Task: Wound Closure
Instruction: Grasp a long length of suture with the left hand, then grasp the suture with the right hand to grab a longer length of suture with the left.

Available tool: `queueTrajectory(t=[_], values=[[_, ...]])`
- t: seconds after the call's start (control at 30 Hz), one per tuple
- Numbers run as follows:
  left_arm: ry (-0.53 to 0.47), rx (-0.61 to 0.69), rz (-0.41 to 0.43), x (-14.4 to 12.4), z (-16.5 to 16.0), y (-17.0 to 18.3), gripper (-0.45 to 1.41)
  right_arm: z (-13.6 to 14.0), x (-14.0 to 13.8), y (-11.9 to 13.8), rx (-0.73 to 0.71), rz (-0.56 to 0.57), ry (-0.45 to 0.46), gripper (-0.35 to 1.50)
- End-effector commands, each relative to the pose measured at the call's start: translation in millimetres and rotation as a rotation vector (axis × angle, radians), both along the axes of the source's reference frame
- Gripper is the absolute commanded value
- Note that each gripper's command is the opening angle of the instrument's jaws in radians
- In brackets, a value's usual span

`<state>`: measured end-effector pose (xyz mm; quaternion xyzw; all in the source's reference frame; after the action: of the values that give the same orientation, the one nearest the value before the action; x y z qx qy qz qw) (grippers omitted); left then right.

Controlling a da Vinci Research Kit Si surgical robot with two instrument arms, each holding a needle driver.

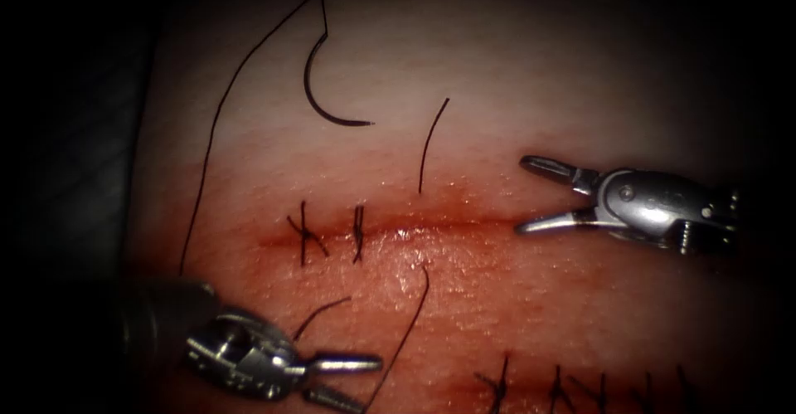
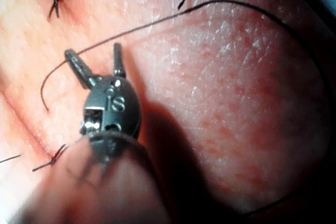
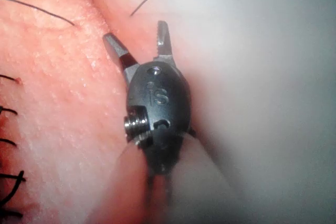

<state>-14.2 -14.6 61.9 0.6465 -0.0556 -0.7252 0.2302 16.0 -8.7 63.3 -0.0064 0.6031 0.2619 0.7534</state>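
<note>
The curved needle (image 1: 319, 90) lies free on the tissue (image 1: 531, 82) above the cut (image 1: 439, 230), held by neither tool and not in the tissue. Its thread (image 1: 217, 115) runs from the needle's upper end in a long arc down the left side. The cut runs across the middle, with two finished stitches (image 1: 332, 233) on its left part. One thread end (image 1: 431, 144) rises above the cut and another (image 1: 410, 323) trails below it. My left tool (image 1: 358, 381) is open at the lower left, holding nothing. My right tool (image 1: 524, 196) is open at the cut's right end, holding nothing.
A second row of several stitches (image 1: 572, 385) sits along the lower right edge. Red fluid (image 1: 464, 215) wets the tissue around the cut. In the left wrist view the thread (image 2: 210, 9) arcs past my open left tool (image 2: 94, 57). The right wrist view holds my open right tool (image 3: 135, 31).
</note>
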Motion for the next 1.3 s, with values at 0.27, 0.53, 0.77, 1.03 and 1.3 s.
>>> queueTrajectory(t=[0.27,0.53,0.77,1.03,1.3], values=[[-0.023,-0.057,0.023,-1.6,0.2,-0.9,0.22,1.0,0.8,-0.6,0.000,-0.009,-0.005,1.45],[-0.010,-0.081,0.061,-2.0,1.0,-1.3,-0.45,1.0,1.0,-1.1,0.009,-0.011,-0.002,1.45],[0.022,-0.069,0.052,-1.6,0.1,0.7,-0.45,0.2,1.5,-2.8,0.031,-0.075,-0.018,1.41],[0.005,-0.029,-0.001,-2.7,-0.9,5.4,-0.45,-3.9,5.2,-5.4,-0.149,-0.232,-0.112,1.33],[0.011,-0.021,-0.020,-5.0,-0.6,6.9,-0.45,-5.3,9.1,-5.7,-0.284,-0.317,-0.206,1.33]])
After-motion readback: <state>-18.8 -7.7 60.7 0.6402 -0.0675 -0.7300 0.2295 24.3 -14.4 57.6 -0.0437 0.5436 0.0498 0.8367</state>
